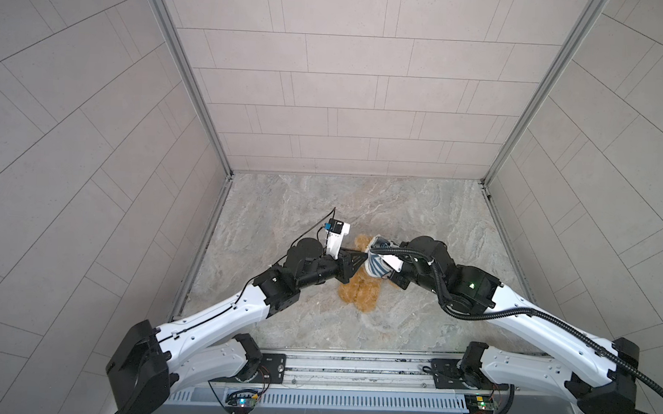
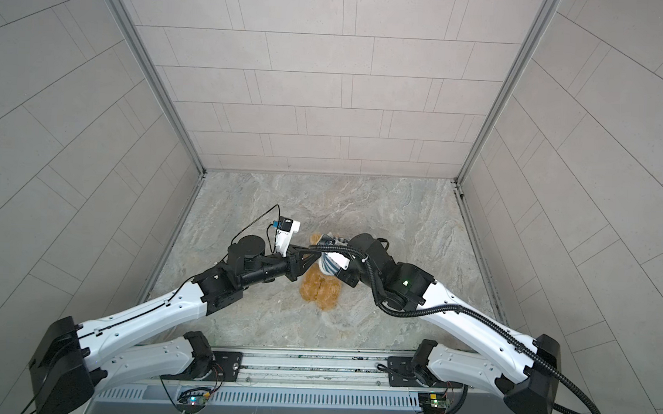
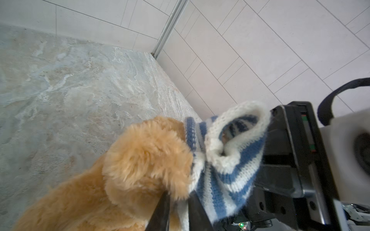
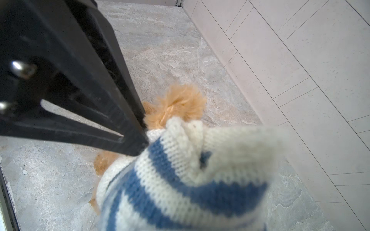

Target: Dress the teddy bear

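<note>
The teddy bear [image 1: 359,293] lies in the middle of the bench [image 1: 322,207], legs toward the near edge, under both grippers, which meet over its upper body. A blue-and-white striped shirt [image 1: 375,265] is bunched over its head and chest. The left gripper [image 3: 178,212] is nearly closed, pinching the shirt's edge beside the fur; the right gripper [image 3: 268,160] is closed, gripping the shirt's other side
</note>
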`<state>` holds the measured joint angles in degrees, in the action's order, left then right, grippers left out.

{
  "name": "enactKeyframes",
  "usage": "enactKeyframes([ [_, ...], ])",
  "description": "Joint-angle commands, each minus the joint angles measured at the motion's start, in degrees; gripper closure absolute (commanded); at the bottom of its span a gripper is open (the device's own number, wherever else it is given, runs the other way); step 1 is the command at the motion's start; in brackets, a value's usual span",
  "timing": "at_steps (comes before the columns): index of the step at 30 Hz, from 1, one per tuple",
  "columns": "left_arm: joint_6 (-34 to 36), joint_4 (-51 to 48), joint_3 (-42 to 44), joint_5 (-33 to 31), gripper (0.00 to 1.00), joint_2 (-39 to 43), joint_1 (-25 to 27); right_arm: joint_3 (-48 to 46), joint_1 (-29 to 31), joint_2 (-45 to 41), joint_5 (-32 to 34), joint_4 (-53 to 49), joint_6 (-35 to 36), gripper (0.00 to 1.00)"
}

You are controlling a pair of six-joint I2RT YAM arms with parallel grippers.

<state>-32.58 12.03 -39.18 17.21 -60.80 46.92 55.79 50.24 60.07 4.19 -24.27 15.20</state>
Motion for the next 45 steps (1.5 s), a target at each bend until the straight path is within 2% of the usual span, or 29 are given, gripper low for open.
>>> enactKeyframes([
  [1, 1.05, -0.79, -2.21, -1.36, 0.77, -0.04, 0.33, -0.40, 0.30, -1.54, 0.33, 0.92, 0.27, 1.00],
  [10, 1.74, -0.73, -3.45, -0.66, 0.85, -0.97, 3.16, 0.66, 0.56, -0.22, 2.40, -0.57, 0.54, 1.00],
  [19, 1.73, -3.79, -3.72, -2.98, 1.00, 0.70, 3.03, 1.03, 1.05, -0.33, 3.02, -0.68, 0.71, 1.00],
  [24, 0.65, -3.94, -2.81, -4.71, 1.00, 4.49, 0.82, 0.57, 1.44, -0.84, 3.81, -1.36, 0.92, 1.00],
  [28, -4.07, -0.48, -0.13, -4.69, 1.00, 7.16, -4.21, 0.12, 2.51, -1.11, 4.69, -2.41, 0.87, 1.00],
  [30, -6.19, 0.26, 1.09, -6.70, 1.00, 7.54, -5.50, -0.45, 3.55, -1.91, 5.10, -2.32, 1.18, 1.00],
  [40, -13.55, 2.38, 6.35, -9.76, 1.00, 5.01, -6.53, -2.54, 6.11, -6.34, 5.92, 0.18, 1.56, 1.00],
  [45, -15.32, 4.75, 10.75, -6.82, 1.00, 5.61, -6.58, -2.89, 6.10, -6.74, 6.99, 1.00, 0.45, 1.00],
])
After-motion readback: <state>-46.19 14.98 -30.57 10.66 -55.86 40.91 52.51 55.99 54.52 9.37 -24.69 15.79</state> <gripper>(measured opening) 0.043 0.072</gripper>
